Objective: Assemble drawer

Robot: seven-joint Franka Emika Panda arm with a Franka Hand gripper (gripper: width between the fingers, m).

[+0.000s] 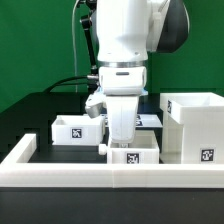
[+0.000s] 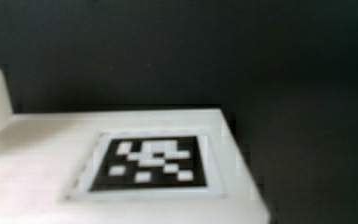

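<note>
In the exterior view one small white tray [image 1: 136, 152] sits just behind the front rail, its tag facing forward. My gripper [image 1: 121, 138] hangs straight down onto its left rear wall; the fingers are hidden by the hand and the tray, so I cannot tell if they are open or shut. A second small tray [image 1: 75, 128] lies to the exterior view's left. The large hollow casing [image 1: 195, 125] stands at the right. The wrist view shows a white tagged surface [image 2: 153, 162] very close, on the black table [image 2: 211, 50]; no fingers show clearly.
A long low white rail [image 1: 110, 180] edges the table front and turns back at the exterior view's left [image 1: 22, 150]. The marker board [image 1: 150, 121] lies behind the gripper. A black cable runs along the green backdrop at the left.
</note>
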